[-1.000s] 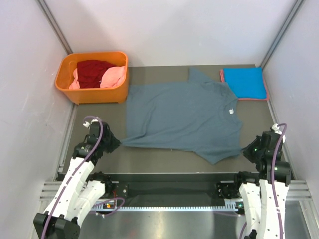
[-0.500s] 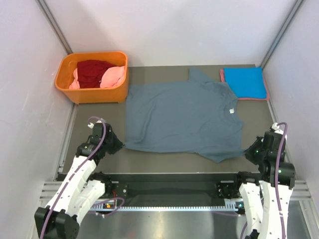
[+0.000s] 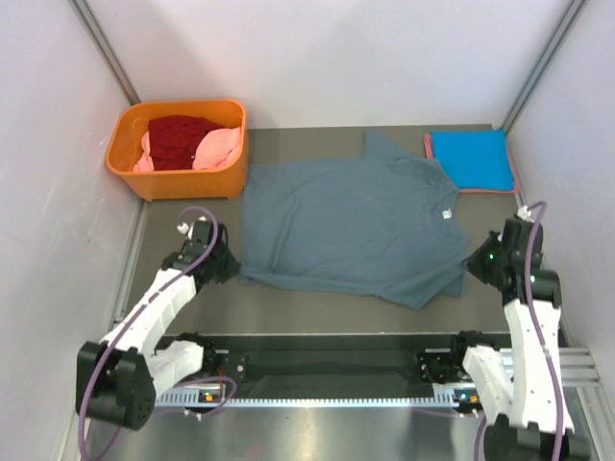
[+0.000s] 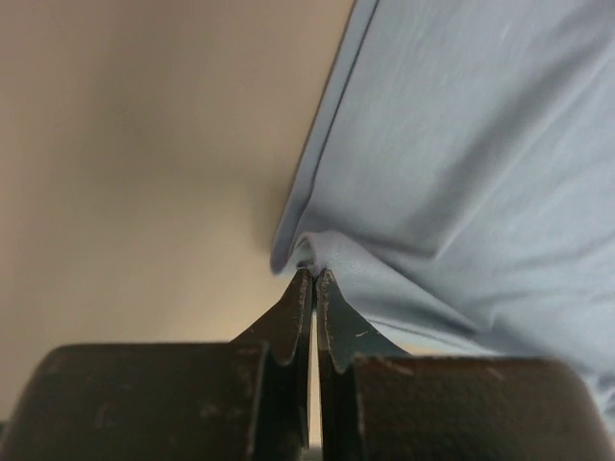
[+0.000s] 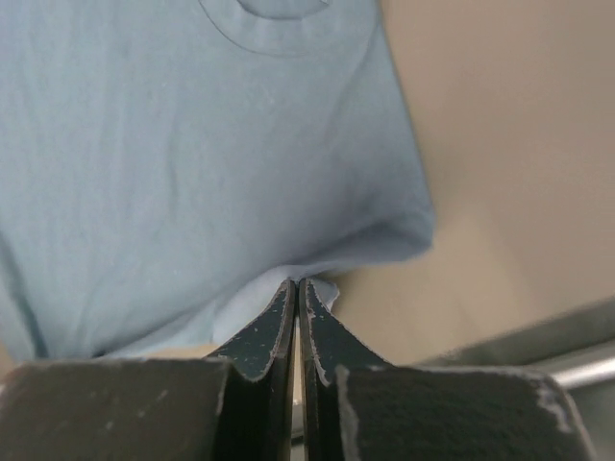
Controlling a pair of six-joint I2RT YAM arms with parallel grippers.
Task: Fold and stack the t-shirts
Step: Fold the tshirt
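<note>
- My left gripper is closed, its jaws pressed together on a small fold of the grey-blue t-shirt. The fold is at the corner of the cloth at 8 o'clock in the top view.
- My right gripper is likewise clamped on a pinch of the same shirt's edge. It grips by the sleeve at the garment's 4 o'clock side.
- The grey-blue t-shirt lies spread mostly flat across the middle of the worktop. Its collar and white tag point towards 3 o'clock, and one sleeve points towards 12 o'clock. The cloth rises slightly at both gripped points.
- A bright blue t-shirt lies folded at 2 o'clock, just beside the grey-blue shirt's shoulder. It rests on a salmon-red t-shirt, of which only a narrow border shows.
- An orange basket stands at 10 o'clock, close to the spread shirt's far left corner. I cannot tell whether they touch.
- Inside the basket lie a dark red t-shirt and a pink t-shirt, both crumpled.
</note>
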